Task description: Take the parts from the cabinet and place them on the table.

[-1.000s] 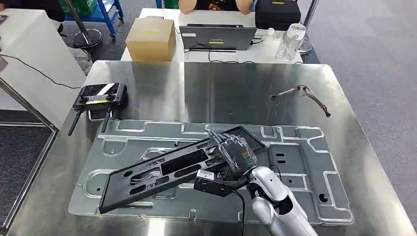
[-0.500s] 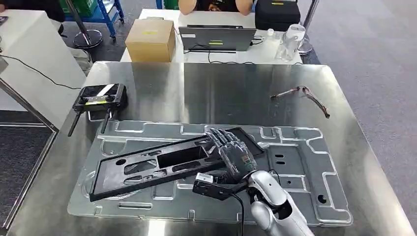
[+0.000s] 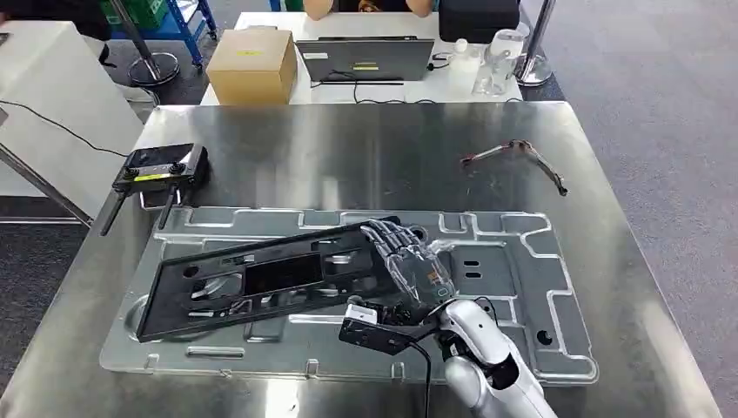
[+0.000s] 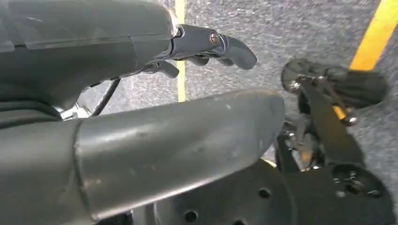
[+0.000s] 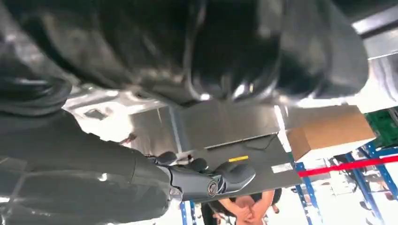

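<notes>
A long black plastic frame [image 3: 261,277] lies slanted across a large silver stamped metal panel [image 3: 513,296] on the steel table [image 3: 365,157]. My right hand [image 3: 413,270] grips the frame's right end, fingers laid over its top edge. In the right wrist view my thumb is close above the fingers [image 5: 206,180]. My left hand [image 4: 141,117] hangs over the grey floor, fingers apart and holding nothing.
A black remote controller [image 3: 157,170] sits at the table's left edge and a short wire harness [image 3: 513,157] at the far right. Beyond the table stand a cardboard box [image 3: 252,65], a laptop [image 3: 365,59] and clear bottles [image 3: 492,61], with a person [image 3: 365,7] behind them.
My right hand has swung the black frame leftward, so it lies flatter along the panel. The camera has also shifted a little.
</notes>
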You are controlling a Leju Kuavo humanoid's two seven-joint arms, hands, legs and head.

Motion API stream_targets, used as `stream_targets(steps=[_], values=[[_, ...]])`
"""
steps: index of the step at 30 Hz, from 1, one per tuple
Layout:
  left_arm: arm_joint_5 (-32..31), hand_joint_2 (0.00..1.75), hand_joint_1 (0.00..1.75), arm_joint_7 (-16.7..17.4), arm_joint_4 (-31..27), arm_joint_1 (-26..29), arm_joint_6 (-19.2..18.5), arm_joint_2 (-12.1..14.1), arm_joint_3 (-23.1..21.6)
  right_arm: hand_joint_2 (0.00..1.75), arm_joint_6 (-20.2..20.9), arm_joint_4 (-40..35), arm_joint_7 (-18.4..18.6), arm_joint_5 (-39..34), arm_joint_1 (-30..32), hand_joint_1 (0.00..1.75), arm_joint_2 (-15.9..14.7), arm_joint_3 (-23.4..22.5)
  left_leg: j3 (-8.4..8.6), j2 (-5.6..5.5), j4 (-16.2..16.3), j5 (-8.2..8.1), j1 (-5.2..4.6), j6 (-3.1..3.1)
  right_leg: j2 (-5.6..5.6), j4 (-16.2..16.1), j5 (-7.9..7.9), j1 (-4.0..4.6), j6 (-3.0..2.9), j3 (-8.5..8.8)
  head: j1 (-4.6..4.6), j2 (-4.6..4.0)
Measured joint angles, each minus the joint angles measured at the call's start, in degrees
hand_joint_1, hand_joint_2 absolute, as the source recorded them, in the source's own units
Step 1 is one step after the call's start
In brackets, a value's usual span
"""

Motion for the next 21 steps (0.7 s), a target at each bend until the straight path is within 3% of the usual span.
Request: stream_targets(steps=[1, 3, 4, 5, 6, 7, 9, 10, 15, 16, 17, 18, 19, 21], values=[[-0.02, 0.00, 0.00, 0.00, 0.00, 0.03, 0.00, 0.00, 0.00, 0.00, 0.00, 0.00, -0.02, 0.00, 0.00, 0.00, 0.00, 0.00, -0.59, 0.07, 1.80, -2.33, -0.01, -0.25, -0.08, -0.12, 0.27, 0.00, -0.43, -0.25, 0.00, 0.00], [-0.04, 0.00, 0.00, 0.02, 0.00, 0.04, 0.00, -0.02, 0.00, 0.00, 0.00, 0.00, -0.11, 0.00, 0.05, 0.00, 0.00, 0.00, -3.19, 0.07, 10.21, -7.71, 0.02, -0.59, -0.40, -0.07, 0.58, 0.18, -0.85, -0.73, 0.00, -0.02], [-0.04, 0.00, 0.00, 0.02, 0.00, 0.02, 0.00, -0.02, 0.00, 0.00, 0.00, 0.00, -0.11, 0.00, 0.07, 0.00, 0.00, 0.00, -4.65, 0.06, 14.59, -9.62, 0.01, -0.67, -0.51, 0.03, 0.73, 0.32, -0.91, -1.06, 0.00, 0.00], [-0.04, 0.00, 0.00, 0.02, 0.00, -0.01, 0.00, -0.02, 0.00, 0.00, 0.00, 0.00, -0.11, 0.00, 0.08, 0.00, 0.00, 0.00, -5.25, 0.06, 17.34, -10.26, 0.00, -0.61, -0.61, 0.23, 0.78, 0.45, -0.90, -1.36, 0.00, 0.00], [-0.04, 0.00, 0.00, 0.02, 0.00, 0.01, 0.07, -0.02, 0.00, 0.00, 0.00, 0.00, -0.11, 0.00, 0.09, 0.00, 0.00, 0.00, -4.29, 0.06, 16.78, -9.31, -0.01, -0.41, -0.64, 0.38, 0.79, 0.55, -0.91, -1.51, 0.00, -0.02], [-0.04, 0.00, 0.00, 0.02, 0.00, 0.08, 0.07, 0.00, 0.00, 0.00, 0.00, 0.00, -0.11, 0.00, 0.08, 0.00, 0.00, 0.00, -2.27, 0.06, 13.76, -7.43, -0.02, -0.14, -0.61, 0.50, 0.79, 0.64, -0.91, -1.51, 0.00, 0.00], [-0.02, 0.00, 0.00, 0.02, 0.00, 0.04, 0.07, 0.02, 0.00, 0.00, 0.00, -0.02, -0.11, 0.00, -0.01, 0.00, 0.00, 0.00, 3.50, -0.10, 3.44, -2.74, -0.30, 0.91, -0.49, 0.66, 0.79, 0.87, -0.91, -1.37, 0.00, -0.02], [-0.02, 0.00, 0.00, 0.02, -0.09, -0.05, 0.07, 0.29, 0.00, 0.00, 0.00, -0.04, -0.11, 0.00, 0.01, 0.00, 0.00, 0.00, 4.82, -0.27, 0.98, -3.82, -0.45, 1.51, -0.53, 0.57, 0.92, 0.82, -0.70, -1.55, 0.07, -0.02], [-0.02, 0.00, 0.00, 0.02, -0.09, -0.09, 0.07, 0.31, 0.00, 0.00, 0.00, -0.07, -0.11, 0.00, -0.04, 0.00, 0.00, 0.00, 5.09, -0.25, 0.76, -3.91, -0.56, 1.49, -0.55, 0.57, 1.02, 0.96, -0.55, -1.64, 0.09, -0.02], [-0.02, 0.00, 0.00, 0.02, -0.09, -0.05, 0.07, 0.17, 0.00, 0.00, 0.00, -0.13, -0.11, 0.00, -0.13, 0.00, 0.00, 0.00, 5.29, -0.22, -0.33, -3.39, -0.82, 1.46, -0.48, 0.59, 1.29, 0.81, -0.23, -1.78, 0.04, -0.02], [-0.02, 0.00, 0.00, 0.02, -0.09, -0.03, 0.02, 0.17, 0.00, 0.00, 0.00, -0.18, -0.13, 0.00, -0.07, 0.00, 0.00, 0.00, 5.12, -0.23, -0.54, -3.04, -1.22, 1.68, -0.47, 0.12, 2.10, 0.31, 0.87, -1.97, -0.02, 0.00], [-0.04, 0.00, 0.00, 0.02, -0.09, -0.21, 0.07, 0.13, 0.00, 0.00, 0.00, -0.35, -0.09, 0.00, -0.13, 0.00, -0.04, 0.00, 5.19, 0.35, -2.99, -1.15, -0.62, 2.64, -0.36, 1.10, -0.15, 0.46, 1.70, -2.49, 0.07, 0.00], [-0.04, 0.00, 0.00, 0.02, -0.09, -0.27, 0.09, 0.15, 0.00, 0.00, 0.00, -0.35, -0.13, 0.00, -0.17, 0.00, -0.04, 0.00, 4.74, 0.42, -3.00, -0.80, -0.64, 3.07, -0.29, 4.18, -3.14, 0.42, 1.65, -3.49, 0.04, 0.00], [-0.11, 0.00, 0.00, 0.02, -0.09, -0.33, 0.15, 0.15, 0.00, 0.00, 0.00, -0.33, -0.11, 0.00, -0.08, 0.00, -0.04, 0.00, 3.46, 0.53, -2.75, -0.15, -0.85, 3.18, -0.28, 12.75, -8.44, 0.38, 1.93, -6.18, 0.07, -0.02]])
